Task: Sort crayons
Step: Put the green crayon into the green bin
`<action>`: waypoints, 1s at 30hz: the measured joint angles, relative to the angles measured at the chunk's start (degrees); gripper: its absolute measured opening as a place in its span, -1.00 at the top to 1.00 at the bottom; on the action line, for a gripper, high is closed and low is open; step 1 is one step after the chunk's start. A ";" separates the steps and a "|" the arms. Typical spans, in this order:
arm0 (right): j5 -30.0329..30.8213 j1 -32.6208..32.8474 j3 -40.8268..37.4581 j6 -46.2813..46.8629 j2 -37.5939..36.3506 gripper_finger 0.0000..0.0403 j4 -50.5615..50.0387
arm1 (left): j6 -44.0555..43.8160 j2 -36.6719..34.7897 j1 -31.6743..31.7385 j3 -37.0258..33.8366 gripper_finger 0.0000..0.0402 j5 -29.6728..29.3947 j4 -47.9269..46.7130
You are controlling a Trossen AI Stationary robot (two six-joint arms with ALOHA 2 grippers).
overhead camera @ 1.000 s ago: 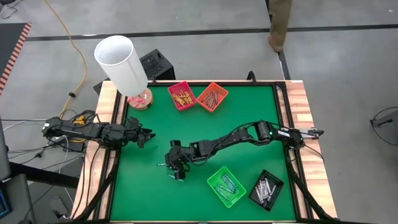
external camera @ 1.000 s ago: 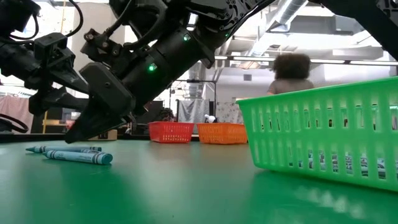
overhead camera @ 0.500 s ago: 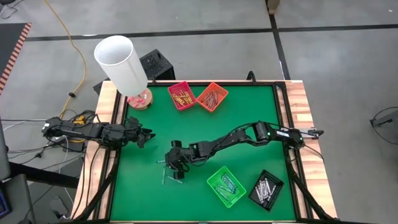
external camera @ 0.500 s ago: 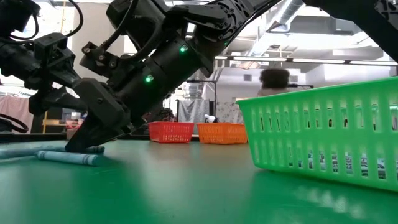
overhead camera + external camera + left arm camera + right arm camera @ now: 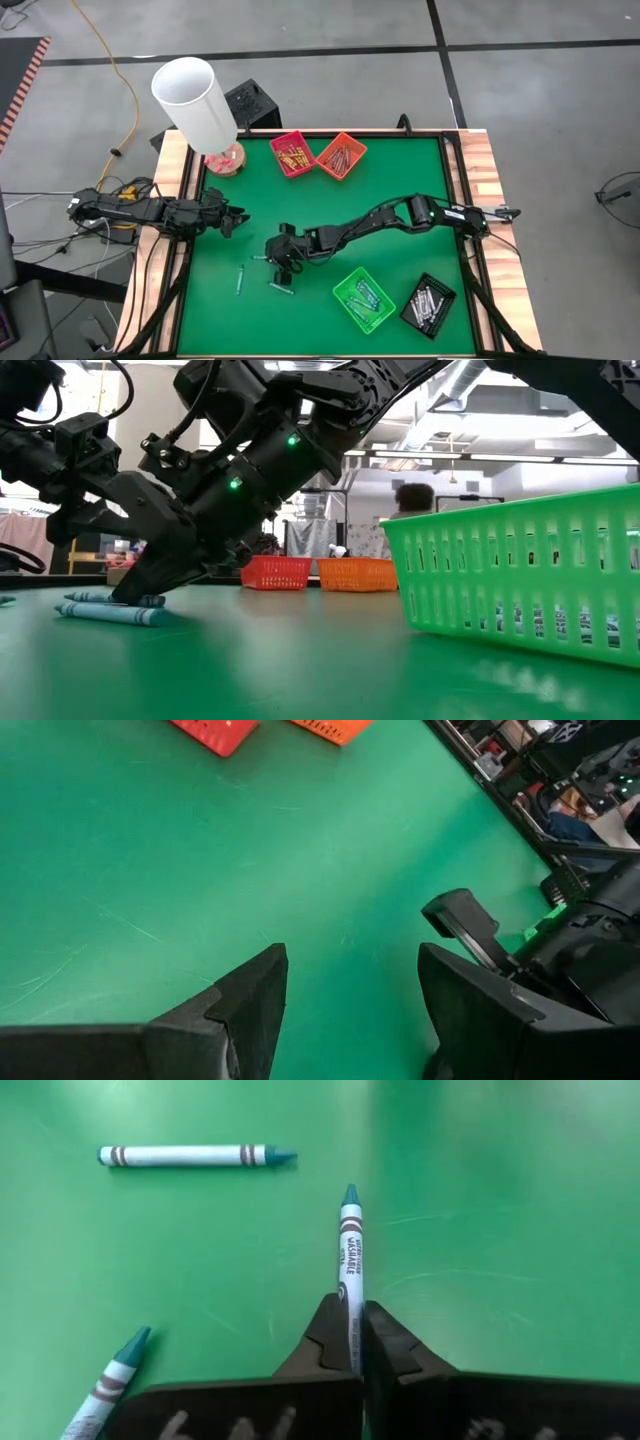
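My right fingers (image 5: pixel 352 1342) pinch one teal paper-wrapped crayon (image 5: pixel 349 1260) low on the green surface (image 5: pixel 400 190), near its centre toward seven o'clock. My left fingers (image 5: pixel 350 1000), at nine o'clock, stand spread, empty.

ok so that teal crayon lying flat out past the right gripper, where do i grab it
Grip the crayon mid-wrap, between its two banded ends, coming straight down with fingers across its length. It lies flat on the mat with bare green on both long sides. The right gripper is shut on another crayon.
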 joint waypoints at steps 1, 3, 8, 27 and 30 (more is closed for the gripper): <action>0.81 0.08 0.00 0.66 0.02 0.97 0.02 | 0.01 0.00 0.00 -0.01 -0.07 0.00 0.00; 1.87 0.18 -0.02 1.71 -0.16 0.98 -0.06 | 0.02 0.00 0.00 -0.01 -0.07 0.00 0.00; 4.81 -0.26 -0.07 8.20 -1.02 0.99 -1.21 | 0.02 0.00 -0.02 -0.02 -0.07 0.00 0.00; 19.50 -0.30 -0.07 16.02 -10.45 0.99 -27.02 | 0.00 0.05 0.00 -0.02 -0.07 -0.01 -0.02; 24.54 0.15 -0.15 18.89 -13.26 0.99 -35.18 | 0.02 0.18 -0.01 0.00 -0.07 0.09 0.04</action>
